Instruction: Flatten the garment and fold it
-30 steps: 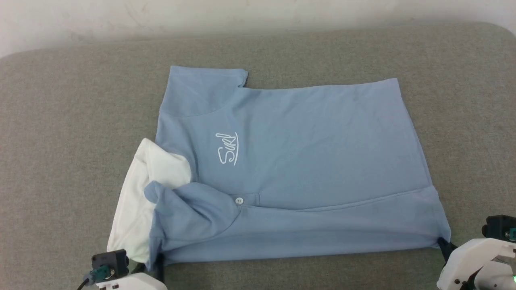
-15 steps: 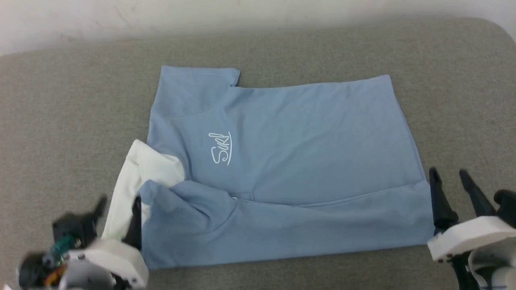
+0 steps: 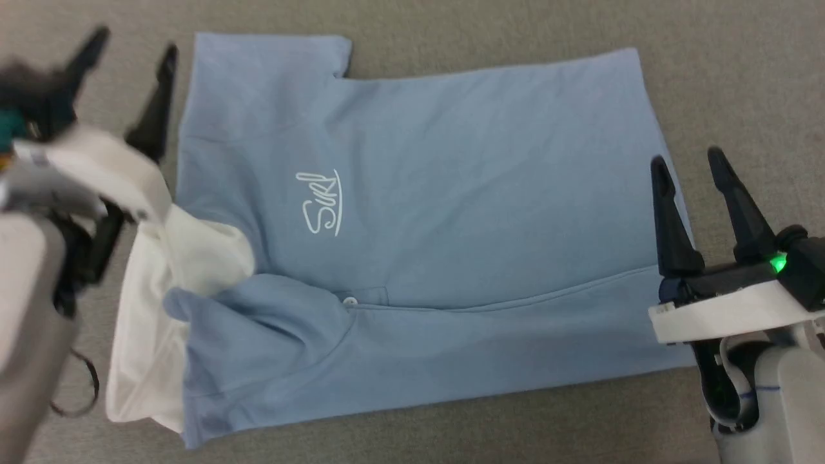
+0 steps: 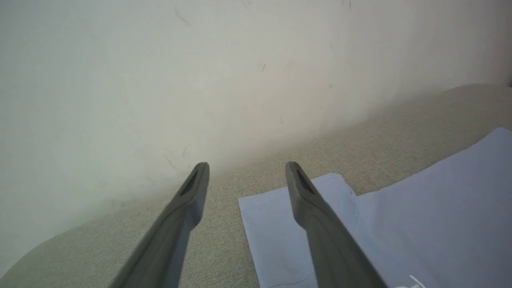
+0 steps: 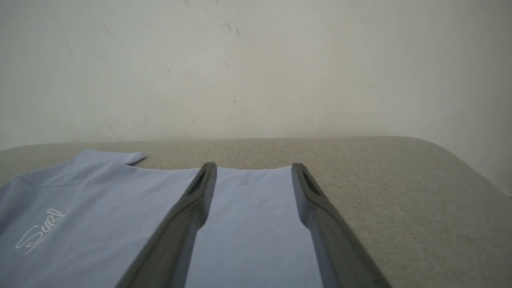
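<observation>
The garment (image 3: 438, 212), a light blue polo shirt with a white script logo (image 3: 319, 203), lies flat and sideways on the grey surface, its near long edge folded over. The white collar (image 3: 148, 309) bunches at the left end beside a white button (image 3: 350, 301). My left gripper (image 3: 132, 42) hovers open, blurred, beside the far left sleeve (image 4: 280, 224). My right gripper (image 3: 686, 161) stands open over the hem at the right end (image 5: 248, 216). Neither holds anything.
The grey fabric-covered table (image 3: 741, 77) runs past the shirt on all sides. A pale wall (image 5: 256, 68) stands just behind its far edge. The table's far right corner (image 5: 452, 156) is rounded.
Both grippers let go of the shirt's near edge, opened, and rose away from it; the left one swung up to the far left. The head camera tilted down and closer.
</observation>
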Controlling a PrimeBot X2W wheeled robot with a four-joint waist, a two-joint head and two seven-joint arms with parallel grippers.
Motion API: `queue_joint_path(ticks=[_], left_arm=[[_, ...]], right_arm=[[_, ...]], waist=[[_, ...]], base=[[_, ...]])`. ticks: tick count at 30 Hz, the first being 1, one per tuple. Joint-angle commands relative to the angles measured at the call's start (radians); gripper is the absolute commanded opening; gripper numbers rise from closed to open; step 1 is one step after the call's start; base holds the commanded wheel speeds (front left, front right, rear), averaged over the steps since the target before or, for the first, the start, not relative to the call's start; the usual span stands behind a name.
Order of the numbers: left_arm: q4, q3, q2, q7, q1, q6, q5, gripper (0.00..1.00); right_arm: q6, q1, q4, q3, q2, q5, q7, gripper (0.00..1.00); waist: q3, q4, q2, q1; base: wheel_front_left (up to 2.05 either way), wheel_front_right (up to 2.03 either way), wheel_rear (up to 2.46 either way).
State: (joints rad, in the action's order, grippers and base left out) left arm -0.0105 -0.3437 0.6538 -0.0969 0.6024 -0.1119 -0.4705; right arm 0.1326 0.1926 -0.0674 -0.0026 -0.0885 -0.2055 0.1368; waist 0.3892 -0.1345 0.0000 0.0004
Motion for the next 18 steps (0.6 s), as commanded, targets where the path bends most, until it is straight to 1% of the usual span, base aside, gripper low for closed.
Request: queue_joint_path(ticks=[1,4,8,12,18], left_arm=[[-0.033,-0.005,0.007,-0.032,0.062,0.024,-0.010,1.00],[-0.116,-0.015,0.009,-0.135,0.190,0.074,-0.044,1.00],[-0.211,-0.013,0.023,-0.292,0.327,0.094,-0.081,1.00],[-0.265,-0.006,0.032,-0.442,0.420,0.076,-0.112,1.00],[-0.296,0.019,0.045,-0.607,0.470,-0.004,-0.147,1.00]], right_arm=[[-0.002,0.027,-0.014,0.009,-0.001,-0.010,0.005,1.00],[-0.002,0.061,-0.025,0.020,0.000,-0.017,0.005,1.00],[-0.002,0.097,-0.037,0.041,0.008,-0.021,0.009,1.00],[-0.002,0.116,-0.038,0.054,0.016,-0.026,0.016,1.00],[-0.002,0.126,-0.028,0.069,0.026,-0.037,0.034,1.00]], waist=[[0.111,-0.055,0.0000,-0.0004],[0.165,-0.078,0.0000,-0.0004],[0.223,-0.114,0.0000,-0.0004],[0.261,-0.142,0.0000,-0.0004],[0.292,-0.171,0.0000,-0.0004]], base=[[0.00,0.00,0.00],[0.00,0.00,0.00],[0.00,0.00,0.00],[0.00,0.00,0.00],[0.00,0.00,0.00]])
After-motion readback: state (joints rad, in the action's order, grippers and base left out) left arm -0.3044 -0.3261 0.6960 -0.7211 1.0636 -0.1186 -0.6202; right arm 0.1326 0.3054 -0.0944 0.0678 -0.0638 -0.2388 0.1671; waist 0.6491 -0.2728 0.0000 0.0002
